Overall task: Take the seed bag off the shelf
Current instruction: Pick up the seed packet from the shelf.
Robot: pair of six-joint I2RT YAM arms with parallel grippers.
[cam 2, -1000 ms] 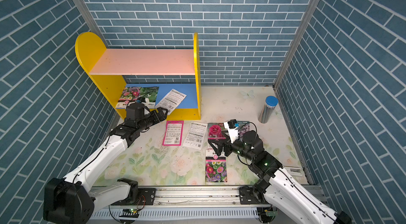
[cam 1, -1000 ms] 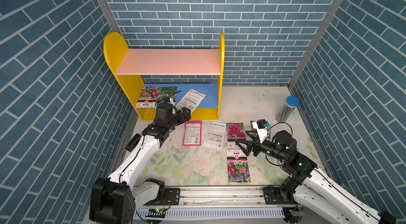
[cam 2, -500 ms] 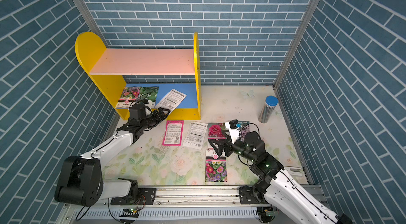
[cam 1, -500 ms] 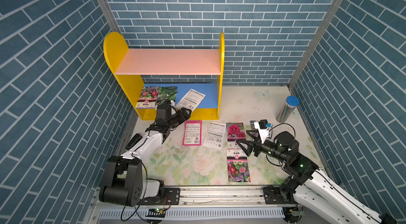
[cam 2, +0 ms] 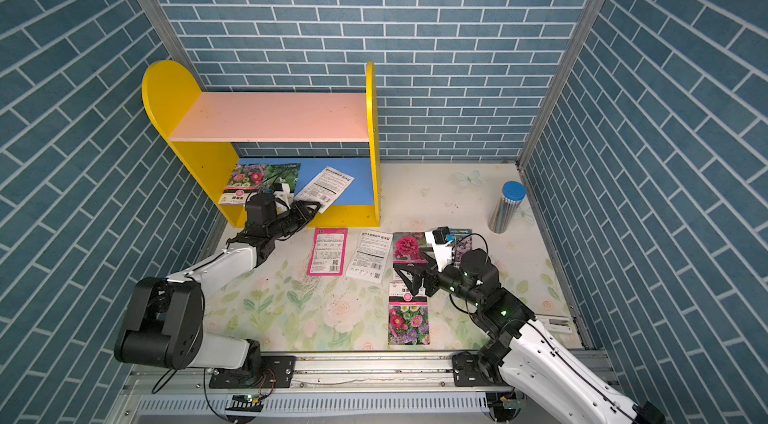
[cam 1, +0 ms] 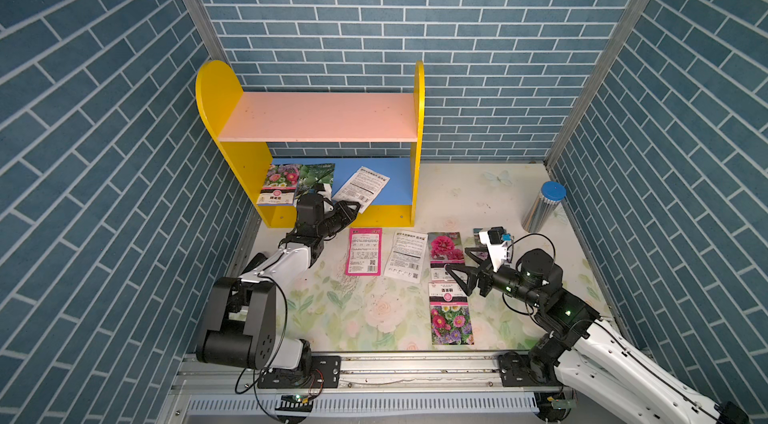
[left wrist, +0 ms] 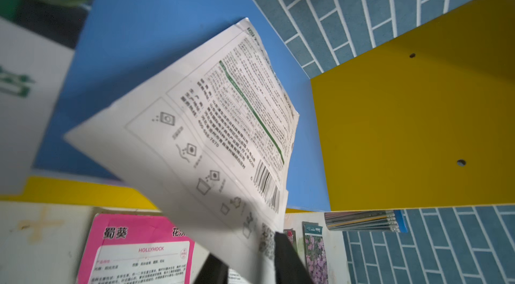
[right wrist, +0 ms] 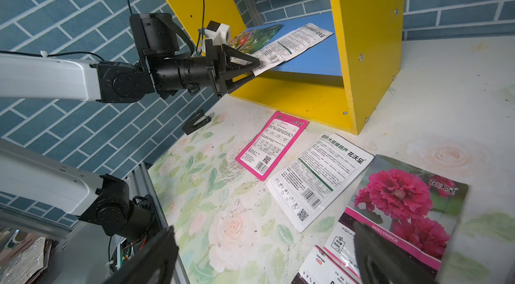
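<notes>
Eight seed bags (cam 1: 361, 189), one shelf (cam 1: 316, 116), one blue-capped canister (cam 1: 542, 209), two robot arms (cam 1: 286, 259)

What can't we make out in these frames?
- Pinch of the left gripper on the white seed bag: its fingers cover the corner in the right wrist view; the left wrist view's edge cuts it off.
- Near end of the green seed bag: behind the left arm in both top views; blurred in the left wrist view.
- Most of the purple-flower packet: under the right wrist camera in both top views.
</notes>
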